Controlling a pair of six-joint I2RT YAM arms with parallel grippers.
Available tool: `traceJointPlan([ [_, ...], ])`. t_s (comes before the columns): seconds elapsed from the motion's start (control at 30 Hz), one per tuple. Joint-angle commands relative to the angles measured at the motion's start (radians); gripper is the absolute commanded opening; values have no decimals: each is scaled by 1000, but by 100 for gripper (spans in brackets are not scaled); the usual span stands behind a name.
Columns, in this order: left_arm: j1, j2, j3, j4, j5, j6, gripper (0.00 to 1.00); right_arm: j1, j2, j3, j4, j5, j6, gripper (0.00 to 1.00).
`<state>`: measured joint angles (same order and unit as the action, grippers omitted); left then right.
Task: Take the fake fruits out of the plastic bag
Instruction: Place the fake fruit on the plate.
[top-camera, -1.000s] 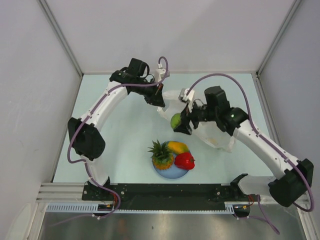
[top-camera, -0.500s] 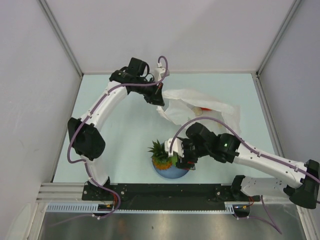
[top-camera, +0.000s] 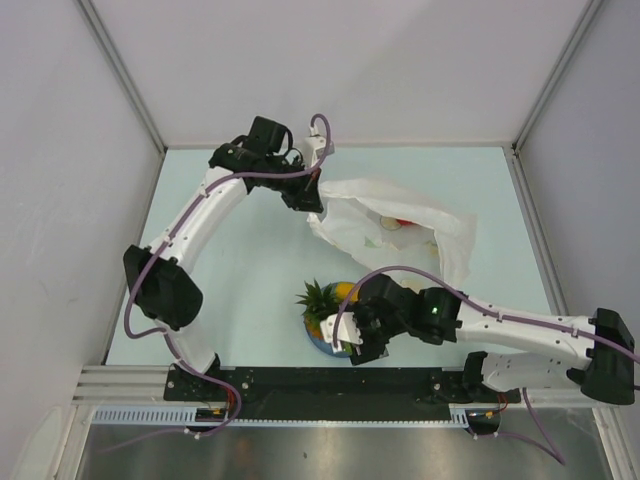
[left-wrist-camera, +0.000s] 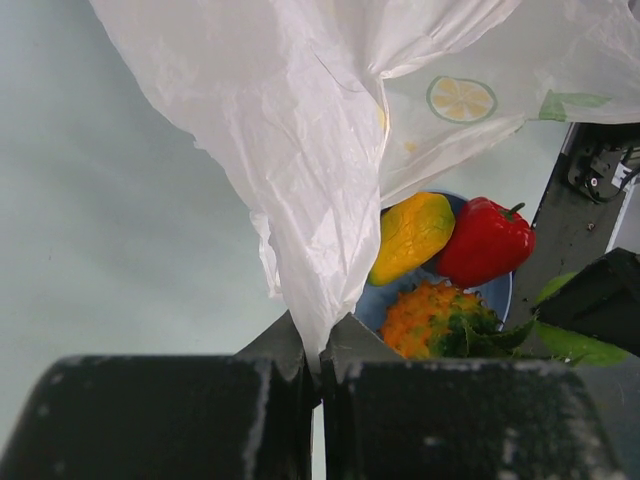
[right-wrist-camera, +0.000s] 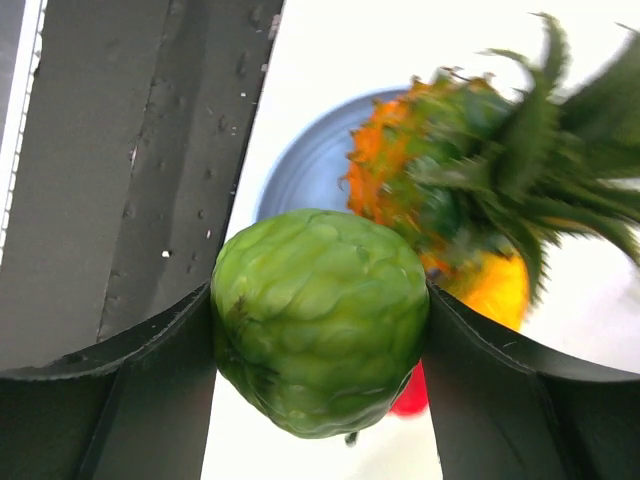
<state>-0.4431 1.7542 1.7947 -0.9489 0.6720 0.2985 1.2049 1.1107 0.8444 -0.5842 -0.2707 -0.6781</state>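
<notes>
My right gripper is shut on the green ball and holds it above the near edge of the light-blue plate. In the top view this gripper covers most of the plate. The orange pineapple with its green crown, the yellow-orange wedge and the glossy red piece lie on the plate. My left gripper is shut on a corner of the white plastic bag and holds it up. Something orange-red shows inside the bag.
The black base rail runs along the near edge, close under my right gripper. Grey walls enclose the pale table on three sides. The bag lies at the back centre-right.
My right gripper has carried the green ball from the bag down to the plate's near edge. The bag has slumped open. My left gripper still holds the bag's corner.
</notes>
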Motion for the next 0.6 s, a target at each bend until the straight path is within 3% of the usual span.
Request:
traceJointPlan([
  [0.0, -5, -64, -20, -4, 14, 24, 0, 54, 14, -50, 102, 4, -54, 44],
  [0.57, -5, -122, -98, -4, 17, 28, 0, 74, 49, -186, 234, 102, -75, 50],
])
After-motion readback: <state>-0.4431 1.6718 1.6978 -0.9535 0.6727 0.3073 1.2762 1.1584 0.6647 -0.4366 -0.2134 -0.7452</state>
